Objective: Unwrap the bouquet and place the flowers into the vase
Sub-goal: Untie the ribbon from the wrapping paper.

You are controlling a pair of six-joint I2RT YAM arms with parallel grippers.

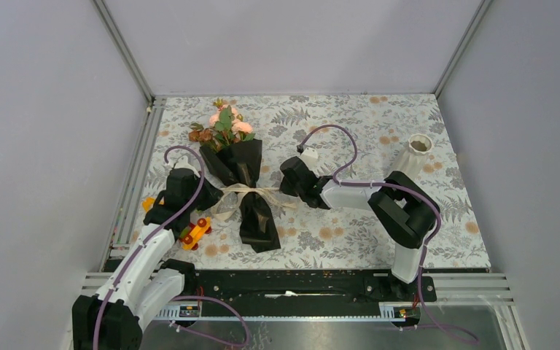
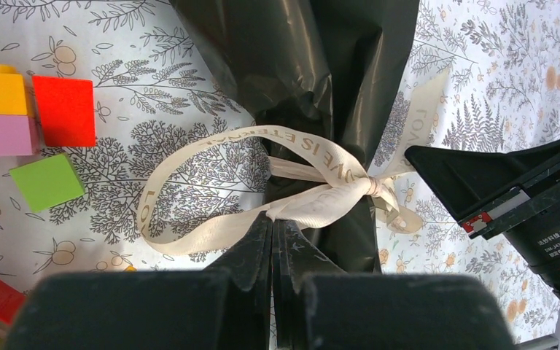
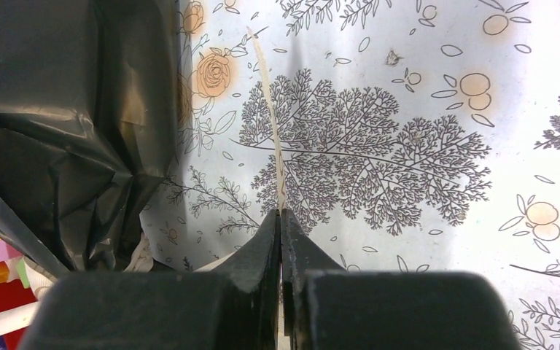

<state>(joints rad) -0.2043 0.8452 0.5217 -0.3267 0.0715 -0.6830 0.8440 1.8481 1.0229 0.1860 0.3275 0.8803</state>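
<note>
Bouquet: your cone of glossy black wrapping paper [image 1: 242, 175] lies flat at the left-centre of the floral-printed table [image 1: 350, 233], with its peach-pink roses [image 1: 227, 122] at the far end.
Ribbon: the cream printed ribbon [image 2: 313, 157] is knotted round the cone's waist.
Left gripper [image 2: 273, 222]: jaws together, pinching a ribbon loop beside the knot.
Right gripper [image 3: 281, 219]: jaws together on a thin ribbon tail.
Vase: the white ribbed ceramic vase [image 1: 415, 153] stands at the far right, well apart from the cone.

Concealed, cropped, unreadable
Cut by the left wrist view's top edge: mouth of the bouquet [image 2: 299, 58]; by its left edge: toy blocks [image 2: 4, 109]. Swallowed between closed right pincer [image 3: 280, 215] tips: pinched part of the ribbon [image 3: 271, 124] tail.
</note>
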